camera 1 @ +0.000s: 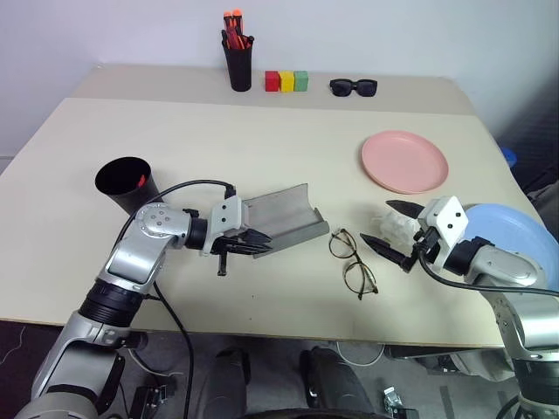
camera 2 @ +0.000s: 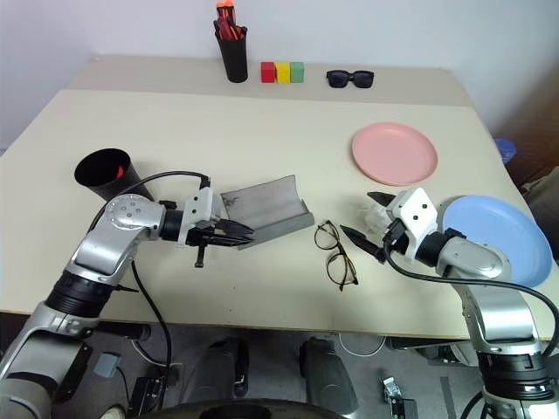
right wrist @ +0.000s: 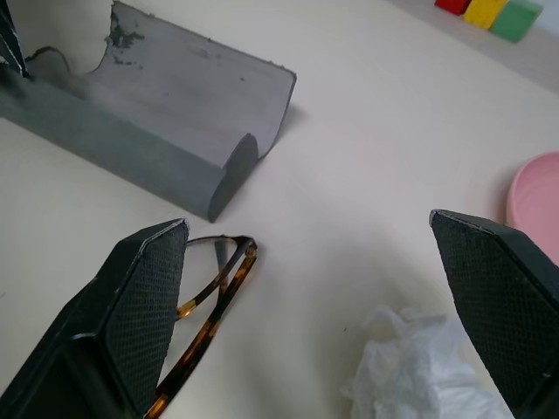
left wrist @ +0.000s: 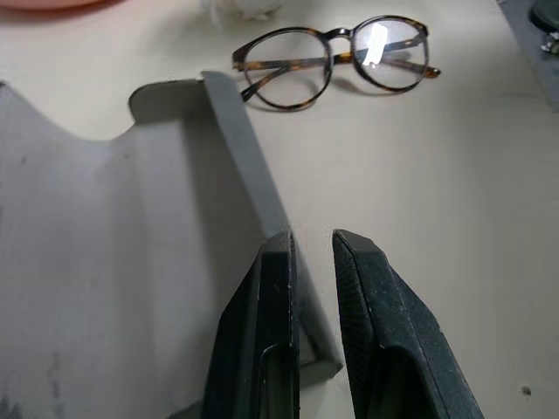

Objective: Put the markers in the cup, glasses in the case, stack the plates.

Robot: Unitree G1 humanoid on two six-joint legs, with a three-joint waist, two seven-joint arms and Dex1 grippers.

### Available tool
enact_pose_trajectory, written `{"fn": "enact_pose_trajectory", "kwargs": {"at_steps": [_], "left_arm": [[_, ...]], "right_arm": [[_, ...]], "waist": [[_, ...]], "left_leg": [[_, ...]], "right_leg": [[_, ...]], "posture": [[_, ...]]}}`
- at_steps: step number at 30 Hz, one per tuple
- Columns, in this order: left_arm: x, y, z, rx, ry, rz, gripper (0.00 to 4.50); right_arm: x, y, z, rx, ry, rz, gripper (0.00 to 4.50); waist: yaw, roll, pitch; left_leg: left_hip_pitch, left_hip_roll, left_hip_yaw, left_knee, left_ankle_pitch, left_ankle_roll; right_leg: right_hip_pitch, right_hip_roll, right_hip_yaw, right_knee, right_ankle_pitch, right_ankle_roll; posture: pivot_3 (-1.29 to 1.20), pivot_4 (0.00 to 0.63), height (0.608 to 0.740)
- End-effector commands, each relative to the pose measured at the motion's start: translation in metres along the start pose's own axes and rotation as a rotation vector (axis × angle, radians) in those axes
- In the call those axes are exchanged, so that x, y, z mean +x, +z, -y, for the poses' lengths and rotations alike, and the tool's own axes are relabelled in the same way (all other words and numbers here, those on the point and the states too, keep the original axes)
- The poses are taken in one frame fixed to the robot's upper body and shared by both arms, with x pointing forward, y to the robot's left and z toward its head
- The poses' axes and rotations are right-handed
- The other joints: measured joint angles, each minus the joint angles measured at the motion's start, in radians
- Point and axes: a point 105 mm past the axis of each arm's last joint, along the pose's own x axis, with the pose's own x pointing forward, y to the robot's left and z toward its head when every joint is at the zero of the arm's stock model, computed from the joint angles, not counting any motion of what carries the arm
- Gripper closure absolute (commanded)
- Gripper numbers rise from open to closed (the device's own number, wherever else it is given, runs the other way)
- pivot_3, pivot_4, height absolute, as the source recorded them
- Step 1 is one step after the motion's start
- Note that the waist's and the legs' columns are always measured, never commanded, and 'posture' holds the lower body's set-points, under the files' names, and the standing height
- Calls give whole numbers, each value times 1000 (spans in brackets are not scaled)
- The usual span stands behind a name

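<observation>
Your left gripper [camera 1: 249, 243] is just opening above the front wall of the grey hard-shell case [camera 1: 281, 217], which lies open on the beige table [camera 1: 262, 140]. Hold that wall steady. The round tortoiseshell glasses [camera 1: 352, 261] lie folded just beside the case, toward your right gripper [camera 1: 390, 234], whose jaws stand wide and empty. Close on the bridge, not a lens, avoiding the crumpled white tissue [camera 1: 398, 227].

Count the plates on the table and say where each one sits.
2. The pink plate lies on the table's far right part. The blue plate lies nearer, at the right edge, partly behind the right gripper. Neither is stacked yet.
</observation>
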Motion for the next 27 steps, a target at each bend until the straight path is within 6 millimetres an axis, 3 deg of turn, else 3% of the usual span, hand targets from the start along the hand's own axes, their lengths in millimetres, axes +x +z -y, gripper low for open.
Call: {"fn": "enact_pose_trajectory", "kwargs": {"at_steps": [1, 4, 11, 18, 21, 27], "left_arm": [[-1, 1, -1, 26, -15, -23, 2988], [0, 2, -10, 92, 48, -24, 1570], [-14, 20, -32, 4, 237, 111, 1570], [-21, 7, -23, 17, 286, 54, 1570], [-13, 5, -6, 6, 210, 38, 1570], [4, -3, -3, 57, 177, -44, 1570]], "right_arm": [[-1, 7, -4, -22, 36, -32, 0], [-1, 5, -9, -8, 61, -62, 0], [1, 11, -23, 40, 99, -44, 0], [2, 11, -30, 162, 111, -87, 0], [3, 0, -35, 147, 108, -147, 0], [5, 1, -38, 185, 103, -138, 0]], "waist": [[0, 0, 0], [0, 0, 0], [0, 0, 0], [-1, 0, 0], [0, 0, 0], [0, 0, 0]], "left_leg": [[0, 0, 0, 0, 0, 0], [0, 0, 0, 0, 0, 0], [0, 0, 0, 0, 0, 0], [0, 0, 0, 0, 0, 0], [0, 0, 0, 1, 0, 0], [0, 0, 0, 1, 0, 0]], "right_leg": [[0, 0, 0, 0, 0, 0], [0, 0, 0, 0, 0, 0], [0, 0, 0, 0, 0, 0], [0, 0, 0, 1, 0, 0], [0, 0, 0, 1, 0, 0], [0, 0, 0, 1, 0, 0]], "posture": [[0, 150, 732], [0, 150, 732], [0, 150, 732], [0, 150, 732], [0, 150, 732], [0, 150, 732]]}}
